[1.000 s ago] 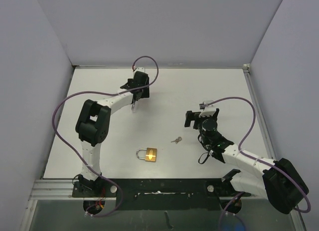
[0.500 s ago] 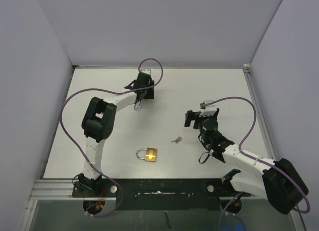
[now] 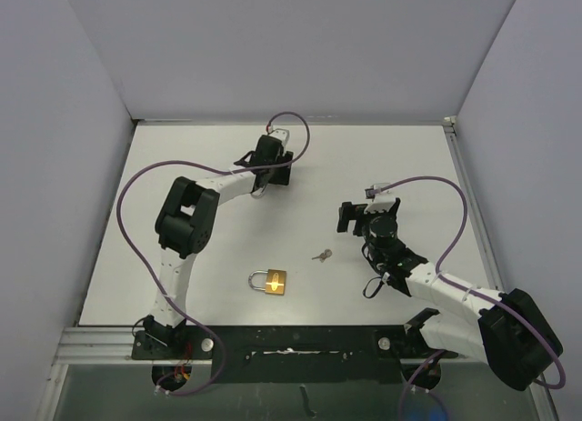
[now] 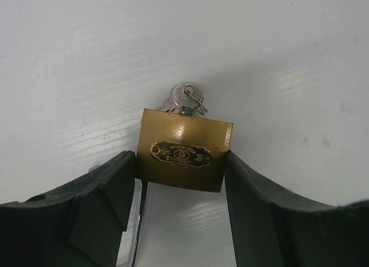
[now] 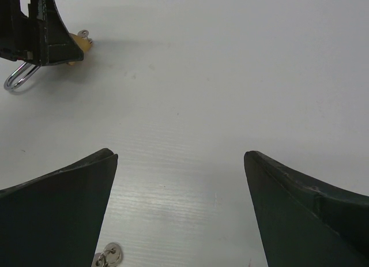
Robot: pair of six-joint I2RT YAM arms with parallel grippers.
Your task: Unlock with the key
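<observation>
Jaws of our left gripper (image 4: pixel 181 163) squeeze a gold padlock (image 4: pixel 184 146) from both sides, so we hold it tight. Its silver loop (image 4: pixel 136 238) points back toward our wrist. Just past our fingertips, a small key (image 4: pixel 187 98) sticks out of the bottom of the lock. We think it sits in the keyhole, but we cannot see the hole itself.

Our right gripper (image 5: pixel 180 157) is spread wide and holds nothing. From there, the held lock is far ahead and off to the left, across the white table (image 5: pixel 230 76).

So we think the step now is this: one gripper holds the lock steady, and the other must turn the key. Next, our right gripper needs to go over to the left one. It has to pinch the little round head of the key and twist it until the loop pops free. The key head is tiny and the lock is down close to the table, so we must aim well.

Now we count. We see two padlocks: the one in our left gripper and a second padlock (image 3: pixel 270 281) lying flat, back near our arm bases. We see two keys: the one in the held lock and a loose key (image 3: pixel 321 255) on the table just beside our right gripper, by its left finger. And we have two grippers.
</observation>
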